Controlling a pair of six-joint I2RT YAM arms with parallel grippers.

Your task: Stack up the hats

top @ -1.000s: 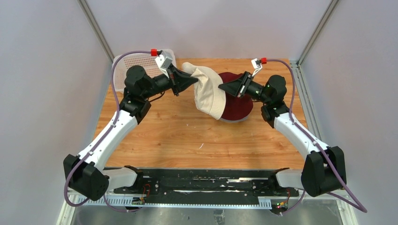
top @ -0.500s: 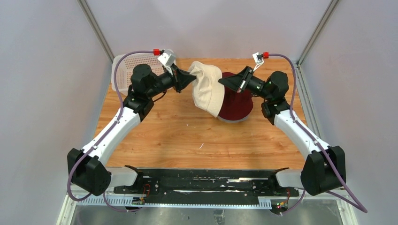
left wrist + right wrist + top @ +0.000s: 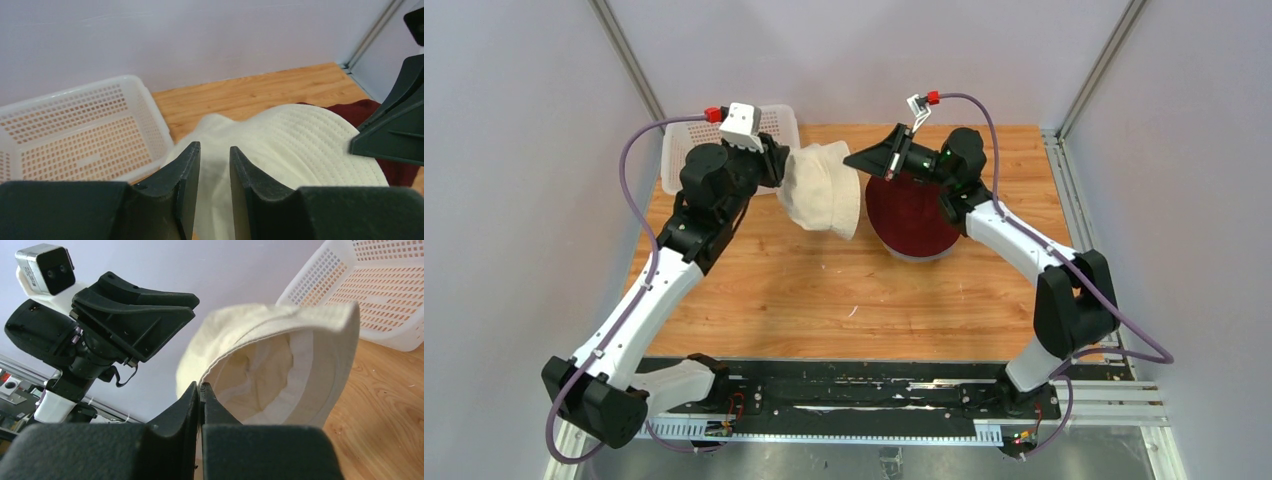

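From above, you have the beige hat (image 3: 822,190) hanging in the air between the two arms, over the far part of the table (image 3: 804,290). It is just right of the white basket (image 3: 779,118) and just left of the dark red hat (image 3: 914,215), which lies flat on the wood. The left gripper (image 3: 776,172) meets the beige hat's left side and the right gripper (image 3: 852,160) its far right edge. This view does not settle either set of jaws. In the left wrist view, the left jaws stand a little apart, with a narrow gap between them. Cream fabric shows through and beyond the gap, but you cannot tell whether any of it is pinched. The brim of the hat, with its rows of stitching, fills the right of this view, and the dark red hat shows just behind it. In the right wrist view, the right jaws are pressed fully together on the rim of the beige hat's brim. The hat hangs from that pinch with its hollow inside turned toward the camera. My judgement is that the hat is light, soft and floppy, so it will sag and fold from a single hold and may slip out of a shallow pinch. Take it by the stitched brim, ideally at two opposite points, so the opening spreads wide. Then lower it squarely over the dark red hat.
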